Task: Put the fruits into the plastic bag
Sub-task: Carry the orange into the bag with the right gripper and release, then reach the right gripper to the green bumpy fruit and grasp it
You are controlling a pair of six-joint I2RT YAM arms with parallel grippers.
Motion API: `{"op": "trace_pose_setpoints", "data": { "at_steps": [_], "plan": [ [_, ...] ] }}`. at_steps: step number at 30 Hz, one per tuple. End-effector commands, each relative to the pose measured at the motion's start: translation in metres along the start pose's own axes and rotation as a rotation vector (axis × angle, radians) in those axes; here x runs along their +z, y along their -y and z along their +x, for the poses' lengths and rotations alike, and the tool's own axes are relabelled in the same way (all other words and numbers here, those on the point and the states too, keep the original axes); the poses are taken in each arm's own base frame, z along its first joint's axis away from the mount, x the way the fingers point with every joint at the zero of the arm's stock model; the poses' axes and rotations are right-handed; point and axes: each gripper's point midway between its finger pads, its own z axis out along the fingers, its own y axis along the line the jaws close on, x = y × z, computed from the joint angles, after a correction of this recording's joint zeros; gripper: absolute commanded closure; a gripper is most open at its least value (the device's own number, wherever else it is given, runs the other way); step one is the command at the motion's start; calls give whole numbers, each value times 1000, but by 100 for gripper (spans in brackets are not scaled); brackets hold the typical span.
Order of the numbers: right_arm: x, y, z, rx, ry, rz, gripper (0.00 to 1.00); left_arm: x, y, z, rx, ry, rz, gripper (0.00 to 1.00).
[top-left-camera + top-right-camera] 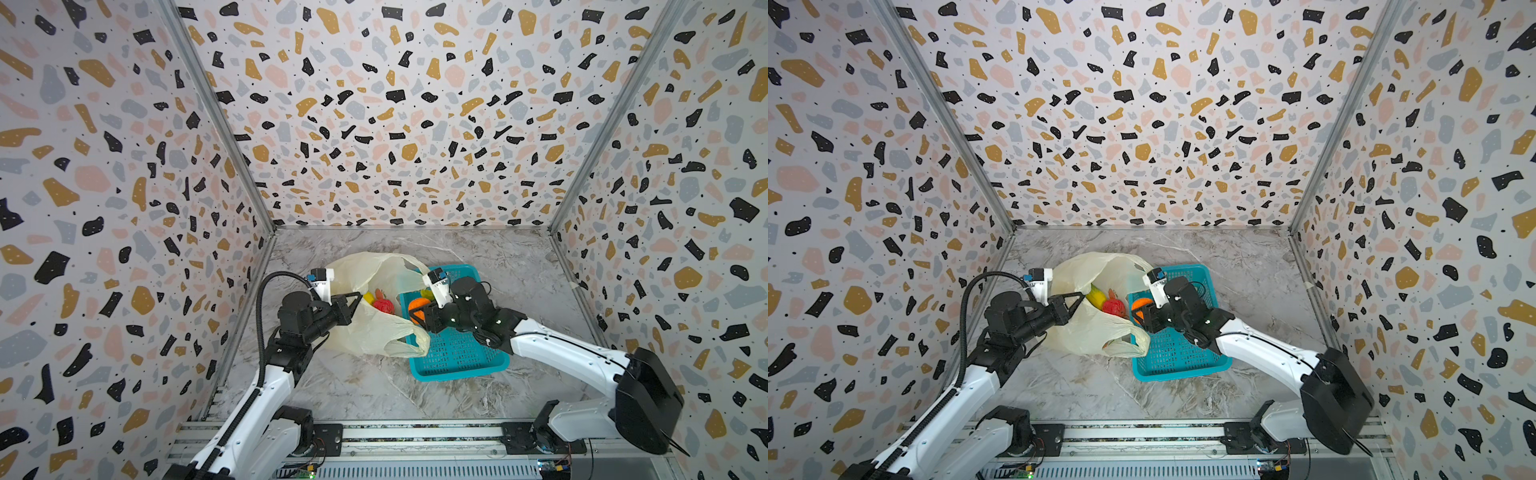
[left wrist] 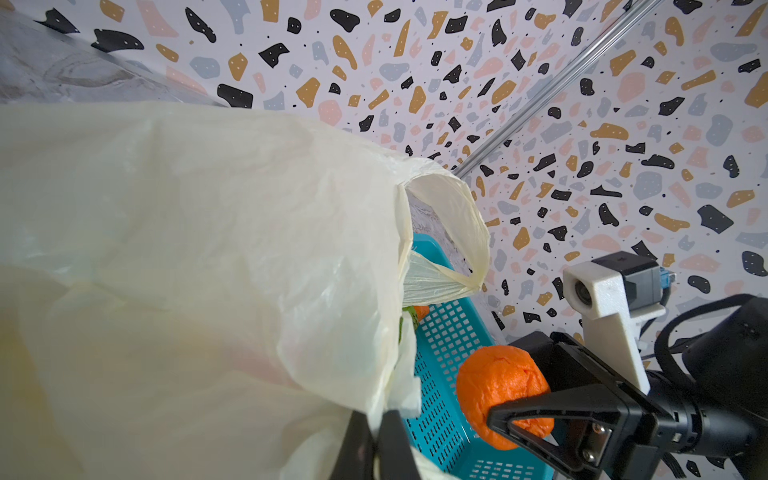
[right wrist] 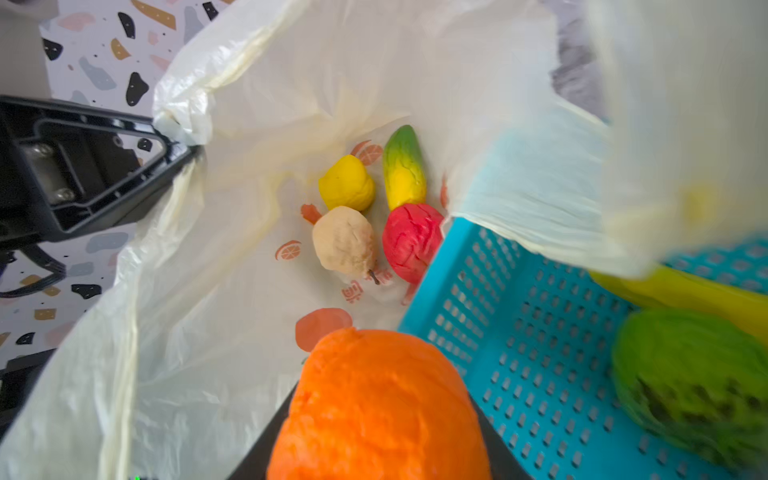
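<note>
While left jaws pinch plastic bag (image 1: 374, 332), right jaws grip orange (image 2: 498, 378), marble tabletop (image 1: 353, 386), terrazzo walls (image 1: 395, 124).

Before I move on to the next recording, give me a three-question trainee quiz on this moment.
1. True or false: the right gripper holds the orange.
2. What does the left gripper pinch? A) the rim of the plastic bag B) the teal basket C) nothing
3. In the right wrist view, how many fruits lie inside the bag?
Key: 1 true. 2 A. 3 four: yellow fruit, green-yellow fruit, red fruit, cream fruit.
</note>
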Motion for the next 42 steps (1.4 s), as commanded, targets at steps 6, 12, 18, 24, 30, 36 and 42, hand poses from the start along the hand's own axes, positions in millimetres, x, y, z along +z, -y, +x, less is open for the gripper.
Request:
{"op": "trace_pose_setpoints", "data": {
  "at_steps": [6,12,18,24,30,36,42],
  "plan": [
    [93,-31,-76,-55,30,-130,50,-1,7,-4,13,20,31,100],
    [121,-46,-105,-48,60,-172,18,-1,5,-2,11,17,27,100],
    [88,-49,-91,-46,62,-178,18,0,4,-2,4,22,31,100],
    [25,-53,-71,-55,106,-177,19,0,3,-2,2,22,24,100],
    [-33,-21,-56,-27,168,-28,19,0,2,-1,-5,17,19,100],
    [-76,61,-31,168,224,215,19,0,3,-2,0,19,20,100],
    [-77,118,6,326,173,328,19,0,2,-1,1,15,18,100]
  ]
}}
